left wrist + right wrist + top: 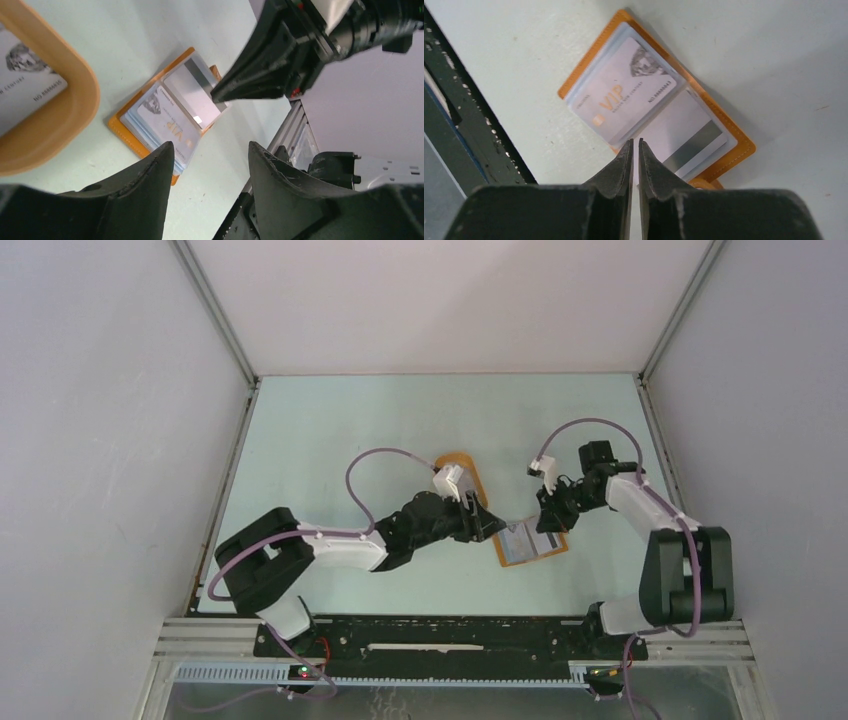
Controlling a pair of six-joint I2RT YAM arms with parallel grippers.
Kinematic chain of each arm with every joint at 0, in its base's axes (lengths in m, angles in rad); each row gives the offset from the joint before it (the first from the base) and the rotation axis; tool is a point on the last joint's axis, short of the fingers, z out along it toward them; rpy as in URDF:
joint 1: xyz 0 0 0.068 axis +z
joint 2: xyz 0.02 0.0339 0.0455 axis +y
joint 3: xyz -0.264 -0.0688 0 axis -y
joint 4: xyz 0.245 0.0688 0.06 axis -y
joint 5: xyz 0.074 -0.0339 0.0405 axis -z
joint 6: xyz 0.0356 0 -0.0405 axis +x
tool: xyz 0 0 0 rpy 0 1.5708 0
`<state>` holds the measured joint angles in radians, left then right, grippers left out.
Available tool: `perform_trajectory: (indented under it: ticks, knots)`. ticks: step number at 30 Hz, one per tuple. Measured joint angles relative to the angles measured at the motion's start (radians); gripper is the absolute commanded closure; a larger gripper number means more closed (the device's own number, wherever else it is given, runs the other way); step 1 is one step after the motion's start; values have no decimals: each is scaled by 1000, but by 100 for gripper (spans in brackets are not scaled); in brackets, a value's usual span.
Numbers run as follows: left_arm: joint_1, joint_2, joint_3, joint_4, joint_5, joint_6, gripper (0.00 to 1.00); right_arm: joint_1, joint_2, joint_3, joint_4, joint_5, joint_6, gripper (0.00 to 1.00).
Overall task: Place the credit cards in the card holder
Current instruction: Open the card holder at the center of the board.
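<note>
Pale green bench (350, 420), white walls (100, 390). Left tool (210, 147) open, empty; right tool (635, 142) nearly closed, tips at striped card (689, 135).

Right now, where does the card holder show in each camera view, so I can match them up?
Top external: card holder just right of centre, slightly low.
Left wrist: card holder centre-left, open, right of the orange tray.
Right wrist: card holder upper centre, open.
Shared landmark: right gripper, tips at the holder in every view.
</note>
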<state>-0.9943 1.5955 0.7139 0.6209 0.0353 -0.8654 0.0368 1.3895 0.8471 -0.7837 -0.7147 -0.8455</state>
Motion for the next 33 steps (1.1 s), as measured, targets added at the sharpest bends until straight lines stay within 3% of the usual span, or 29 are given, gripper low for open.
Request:
perform_trajectory:
  ticks: [12, 33]
  knots:
    - [-27, 129, -26, 135, 44, -72, 39, 32, 268, 79, -19, 217, 179, 87]
    - [-31, 298, 69, 148, 80, -167, 39, 51, 312, 125, -58, 254, 226, 87]
